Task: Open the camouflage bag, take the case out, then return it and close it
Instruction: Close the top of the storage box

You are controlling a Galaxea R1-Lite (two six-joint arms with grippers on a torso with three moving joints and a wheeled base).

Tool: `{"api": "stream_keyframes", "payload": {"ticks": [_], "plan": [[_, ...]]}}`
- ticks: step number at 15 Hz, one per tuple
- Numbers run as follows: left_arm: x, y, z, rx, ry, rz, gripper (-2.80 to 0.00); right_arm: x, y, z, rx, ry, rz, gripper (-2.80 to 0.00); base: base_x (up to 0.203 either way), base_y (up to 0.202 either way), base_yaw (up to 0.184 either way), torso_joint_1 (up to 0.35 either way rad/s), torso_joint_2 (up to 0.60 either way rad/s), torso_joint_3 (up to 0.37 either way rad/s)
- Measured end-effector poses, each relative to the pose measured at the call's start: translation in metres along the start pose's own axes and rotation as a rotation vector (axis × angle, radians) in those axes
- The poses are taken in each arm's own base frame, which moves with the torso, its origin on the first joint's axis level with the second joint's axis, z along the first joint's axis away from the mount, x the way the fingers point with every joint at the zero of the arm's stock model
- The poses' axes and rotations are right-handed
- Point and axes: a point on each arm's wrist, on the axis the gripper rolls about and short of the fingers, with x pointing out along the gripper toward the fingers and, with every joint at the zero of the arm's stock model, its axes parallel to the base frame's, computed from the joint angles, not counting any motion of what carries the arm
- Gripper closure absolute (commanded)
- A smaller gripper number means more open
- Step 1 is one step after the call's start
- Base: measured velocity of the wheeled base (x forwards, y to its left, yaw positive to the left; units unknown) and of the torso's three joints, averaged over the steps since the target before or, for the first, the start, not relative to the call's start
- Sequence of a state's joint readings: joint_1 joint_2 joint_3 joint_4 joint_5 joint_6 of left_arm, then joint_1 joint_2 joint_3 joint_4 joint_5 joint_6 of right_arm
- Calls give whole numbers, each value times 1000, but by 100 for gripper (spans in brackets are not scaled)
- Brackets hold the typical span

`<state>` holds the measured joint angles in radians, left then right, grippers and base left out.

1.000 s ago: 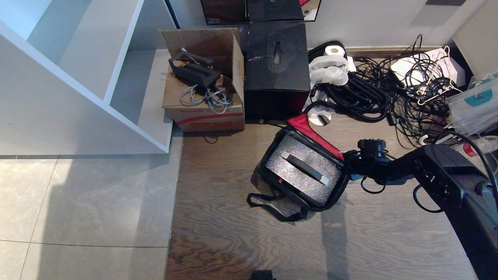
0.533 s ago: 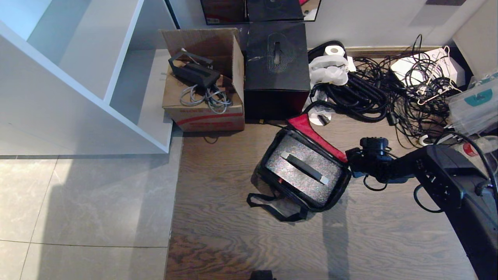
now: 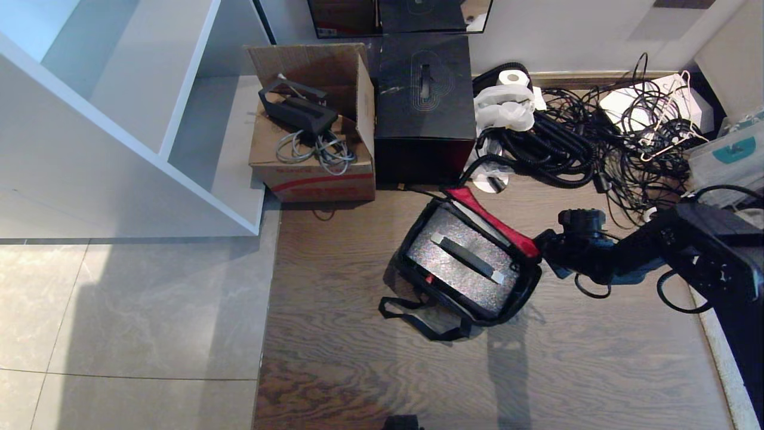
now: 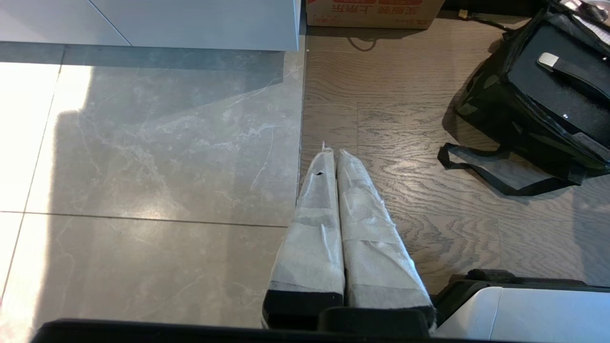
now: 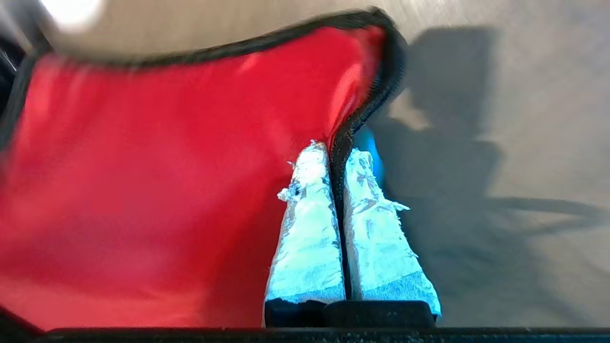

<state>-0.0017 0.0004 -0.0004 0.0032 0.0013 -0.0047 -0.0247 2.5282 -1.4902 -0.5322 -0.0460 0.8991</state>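
Head view: the right arm is reached in from the right edge, its forearm roughly level over the wood floor [image 3: 370, 352], and the right gripper [image 3: 540, 243] is set against the raised flap [image 3: 492, 220] of the bag [image 3: 465, 263]. In the right wrist view the padded fingers [image 5: 310, 224] are seen pressed together on the flap's black zipper edge, red lining spread to one side of them and bare floor to the other. The bag lies open on the floor just beside the gripper, towards the robot's left of it, with black walls and a strap [image 3: 418, 313] trailing on the near side. The case [image 3: 462, 266] is seated inside, its speckled top and pale-ended handle [image 3: 467, 258] facing up. The long axes of bag and case are run diagonally, from far-left to near-right. The left gripper [image 4: 333, 157] is held over the floor well apart from the bag, its wrapped fingers closed together on nothing.
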Motion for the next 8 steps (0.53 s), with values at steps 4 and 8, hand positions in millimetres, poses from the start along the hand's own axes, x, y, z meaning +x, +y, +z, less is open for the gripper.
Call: {"api": "stream_keyframes", "payload": {"ticks": [4,8], "plan": [[0,0,0,0,0,0,0,-73,34,-40,-342,18,132,0,0,0,0,0,0,0],[0,0,0,0,-1,0,0,-137,58,-80,-643,30,278,0,0,0,0,0,0,0]]}}
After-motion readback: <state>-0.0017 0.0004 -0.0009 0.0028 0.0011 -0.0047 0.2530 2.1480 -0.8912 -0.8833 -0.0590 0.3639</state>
